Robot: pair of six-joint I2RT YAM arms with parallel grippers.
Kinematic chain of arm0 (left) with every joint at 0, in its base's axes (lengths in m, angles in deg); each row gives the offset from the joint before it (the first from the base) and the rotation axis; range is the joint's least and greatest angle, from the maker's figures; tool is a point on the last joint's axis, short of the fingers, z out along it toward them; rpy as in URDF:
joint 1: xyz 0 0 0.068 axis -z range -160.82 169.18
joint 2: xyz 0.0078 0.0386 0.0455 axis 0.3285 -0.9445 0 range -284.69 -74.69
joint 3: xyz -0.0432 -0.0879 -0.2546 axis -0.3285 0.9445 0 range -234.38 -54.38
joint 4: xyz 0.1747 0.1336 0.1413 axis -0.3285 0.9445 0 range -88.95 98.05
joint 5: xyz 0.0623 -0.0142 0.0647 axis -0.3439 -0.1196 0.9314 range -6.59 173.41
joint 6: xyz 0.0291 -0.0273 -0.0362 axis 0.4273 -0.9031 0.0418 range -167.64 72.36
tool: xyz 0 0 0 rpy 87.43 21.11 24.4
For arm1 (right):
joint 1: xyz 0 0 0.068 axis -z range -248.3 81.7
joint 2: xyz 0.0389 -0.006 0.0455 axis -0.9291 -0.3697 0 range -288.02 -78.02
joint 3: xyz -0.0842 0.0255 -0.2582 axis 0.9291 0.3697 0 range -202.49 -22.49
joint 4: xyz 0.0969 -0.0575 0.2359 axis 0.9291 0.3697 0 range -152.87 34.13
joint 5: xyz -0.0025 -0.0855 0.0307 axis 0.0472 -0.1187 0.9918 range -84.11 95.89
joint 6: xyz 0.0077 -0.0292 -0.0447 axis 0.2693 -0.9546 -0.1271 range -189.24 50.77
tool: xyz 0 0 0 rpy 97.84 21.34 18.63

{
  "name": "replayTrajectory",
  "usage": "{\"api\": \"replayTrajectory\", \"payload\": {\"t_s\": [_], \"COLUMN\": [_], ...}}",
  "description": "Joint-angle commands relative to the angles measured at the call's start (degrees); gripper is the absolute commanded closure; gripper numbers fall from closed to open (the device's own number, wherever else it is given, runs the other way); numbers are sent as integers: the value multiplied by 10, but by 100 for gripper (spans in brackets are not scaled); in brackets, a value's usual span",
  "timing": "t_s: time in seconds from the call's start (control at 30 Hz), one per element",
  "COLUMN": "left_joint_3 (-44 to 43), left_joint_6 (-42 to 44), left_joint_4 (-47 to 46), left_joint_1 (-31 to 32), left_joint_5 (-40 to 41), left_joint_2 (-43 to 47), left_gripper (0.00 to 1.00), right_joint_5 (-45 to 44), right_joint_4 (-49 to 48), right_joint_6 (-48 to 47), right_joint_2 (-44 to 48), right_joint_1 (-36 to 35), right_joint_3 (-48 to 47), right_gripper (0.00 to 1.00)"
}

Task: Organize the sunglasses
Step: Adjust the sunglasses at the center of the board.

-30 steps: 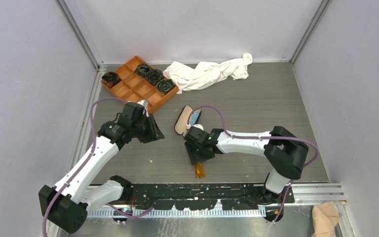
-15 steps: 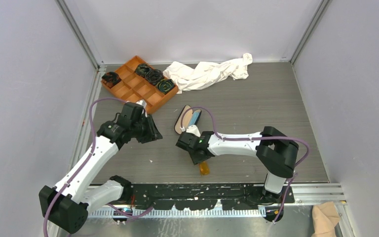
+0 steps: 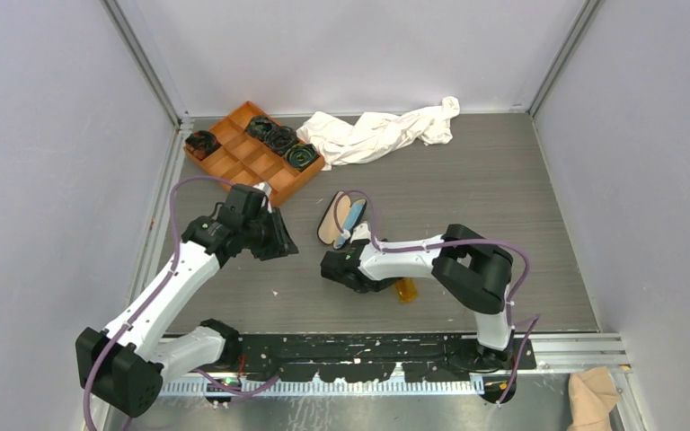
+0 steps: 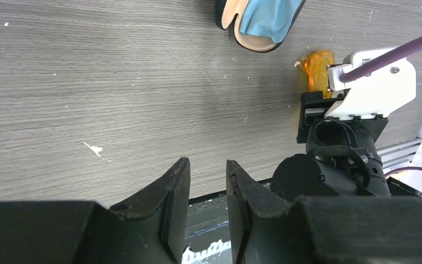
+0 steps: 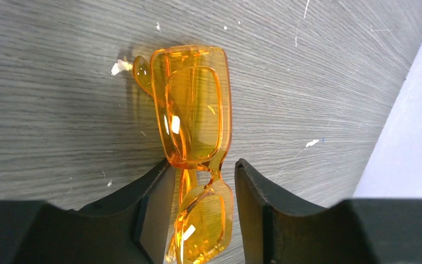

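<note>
- On the surface [image 3: 503, 197], near its front edge in the top view, we see one amber end of the sunglasses [image 3: 404, 289] poking out from under the right arm [image 3: 409, 256], whose wrist bends over them. The left arm [image 3: 180, 269] is well apart to the left, so the right is plainly the nearer. The open black case [image 3: 337, 220] lies just beyond the sunglasses, toward the back.
- In the left wrist view, the left claw [image 4: 206, 165] has its fingers a little apart with nothing between them, above bare surface. The sunglasses show only as an amber corner beside the white camera mount [image 4: 373, 82] on the right arm, between that mount and the black case.
- In the right wrist view, the right claw [image 5: 200, 165] straddles the sunglasses near the bridge. One lens sits between the fingers and the other reaches ahead, so the long axis runs straight out from the claw, along its gap. The frame lies flat on the surface. The fingers stand close on either side, yet we cannot tell whether they pinch it. We judge the coming move depends on keeping that axis in line with the case.
</note>
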Motion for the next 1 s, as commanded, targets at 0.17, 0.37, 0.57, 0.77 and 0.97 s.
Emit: {"api": "replayTrajectory", "payload": {"t_s": [0.17,0.37,0.57,0.77,0.97], "left_joint_3": [-12,-10,-4,-23,-147], "left_joint_6": [7,8,11,35,137], "left_joint_4": [-30,-33,-41,-76,-46], "left_joint_1": [-4,-4,-4,-4,-3], "left_joint_5": [-22,-23,-33,-57,-64], "left_joint_2": [-12,-12,-15,-79,-234], "left_gripper": [68,68,67,51,44], "right_joint_5": [-20,10,1,94,205], "right_joint_4": [9,-7,-10,-98,-157], "right_joint_6": [37,42,40,29,15], "right_joint_2": [-23,-5,97,237,364], "right_joint_1": [-46,-59,-51,44,165], "right_joint_3": [-64,-68,-43,64,149], "right_gripper": [45,45,39,34,33]}}
